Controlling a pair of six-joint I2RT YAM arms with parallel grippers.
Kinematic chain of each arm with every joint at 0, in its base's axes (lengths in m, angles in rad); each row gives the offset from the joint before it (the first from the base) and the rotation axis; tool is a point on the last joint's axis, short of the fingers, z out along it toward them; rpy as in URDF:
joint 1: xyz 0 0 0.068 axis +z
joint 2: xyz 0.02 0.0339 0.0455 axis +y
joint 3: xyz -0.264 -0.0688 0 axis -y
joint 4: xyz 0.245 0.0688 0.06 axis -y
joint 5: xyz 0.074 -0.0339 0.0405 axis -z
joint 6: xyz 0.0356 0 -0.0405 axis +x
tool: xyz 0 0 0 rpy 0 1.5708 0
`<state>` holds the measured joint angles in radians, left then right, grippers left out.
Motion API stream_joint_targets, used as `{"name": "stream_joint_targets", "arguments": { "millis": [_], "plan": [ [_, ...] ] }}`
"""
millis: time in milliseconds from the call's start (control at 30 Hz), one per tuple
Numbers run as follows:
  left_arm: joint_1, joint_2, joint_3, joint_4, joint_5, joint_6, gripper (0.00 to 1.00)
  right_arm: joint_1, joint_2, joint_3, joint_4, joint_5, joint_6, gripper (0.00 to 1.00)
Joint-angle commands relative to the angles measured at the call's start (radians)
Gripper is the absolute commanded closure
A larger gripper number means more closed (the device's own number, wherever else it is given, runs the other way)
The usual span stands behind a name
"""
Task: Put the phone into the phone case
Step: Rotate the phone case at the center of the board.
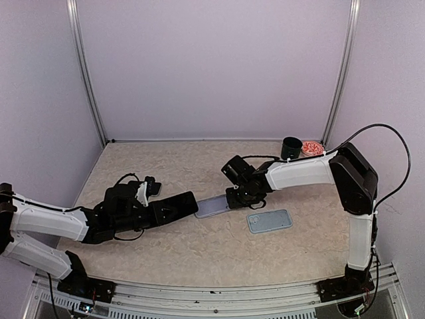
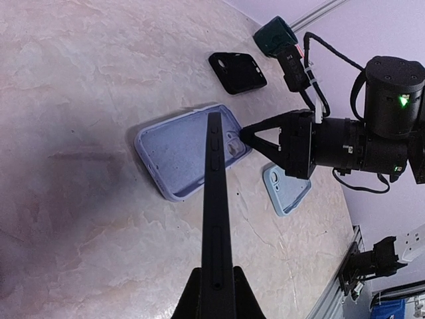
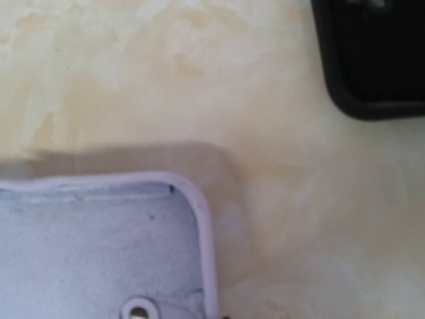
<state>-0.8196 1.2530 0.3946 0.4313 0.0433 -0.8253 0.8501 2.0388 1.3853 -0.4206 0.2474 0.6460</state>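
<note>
The left pincer clamps a black phone edge-on just above the lavender phone case, which lies open on the surface; the right pincer, closed, meets the case's far end.

Phone case lies flat at the middle of the table. From its left the phone, on edge in the left gripper, reaches over it. A second case lies to the near right. A third case lies beyond (under the right arm). Cup and dish stand side by side, far right.
</note>
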Motion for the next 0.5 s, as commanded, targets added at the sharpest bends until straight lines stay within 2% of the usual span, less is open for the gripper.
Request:
{"name": "stream_joint_targets", "arguments": {
  "millis": [0,367,400,433,467],
  "plan": [
    [0.005,-0.004,0.028,0.025,-0.028,-0.002,1.00,0.021,-0.019,-0.016,0.006,-0.033,0.049,0.93],
    [0.005,0.028,0.068,-0.022,-0.004,-0.015,1.00,0.035,-0.086,-0.054,0.050,-0.093,0.056,0.80],
    [0.005,0.032,0.076,-0.024,0.004,-0.013,1.00,0.035,-0.099,-0.059,0.056,-0.102,0.048,0.77],
    [0.005,0.035,0.083,-0.029,0.011,-0.012,1.00,0.032,-0.112,-0.062,0.061,-0.115,0.038,0.70],
    [0.006,0.042,0.090,-0.034,0.020,-0.007,1.00,0.029,-0.124,-0.064,0.063,-0.130,0.030,0.58]
  ]
}}
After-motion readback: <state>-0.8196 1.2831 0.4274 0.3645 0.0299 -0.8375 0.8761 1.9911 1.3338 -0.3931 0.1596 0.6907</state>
